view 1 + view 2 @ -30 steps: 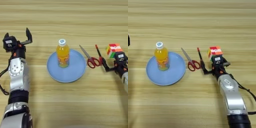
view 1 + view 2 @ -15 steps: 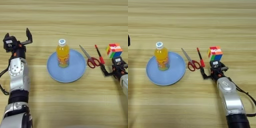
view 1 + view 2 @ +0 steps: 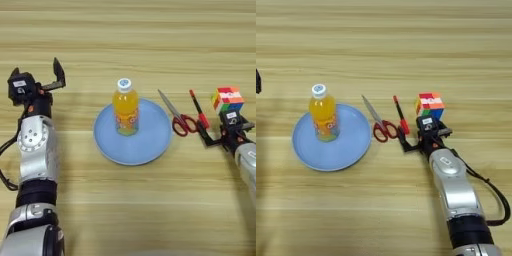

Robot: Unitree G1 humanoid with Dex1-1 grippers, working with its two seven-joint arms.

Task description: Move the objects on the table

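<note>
Here we saw our right gripper (image 3: 423, 137) spread wide just near of the multicoloured puzzle cube (image 3: 429, 104); its left finger neared the slim red-and-black pen (image 3: 401, 116), risking a nudge. Our left gripper (image 3: 37, 80) rested open.

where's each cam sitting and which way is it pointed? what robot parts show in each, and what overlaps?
Left eye view: on the head, looking down on the table; shows the whole left arm with the left gripper open at the left edge, and the right gripper near the right edge.
Right eye view: same head mount, reaching further right; shows the full right arm, but only a dark sliver at the left edge.
Shared: bottle upright on the plate, scissors, pen, cube.
</note>
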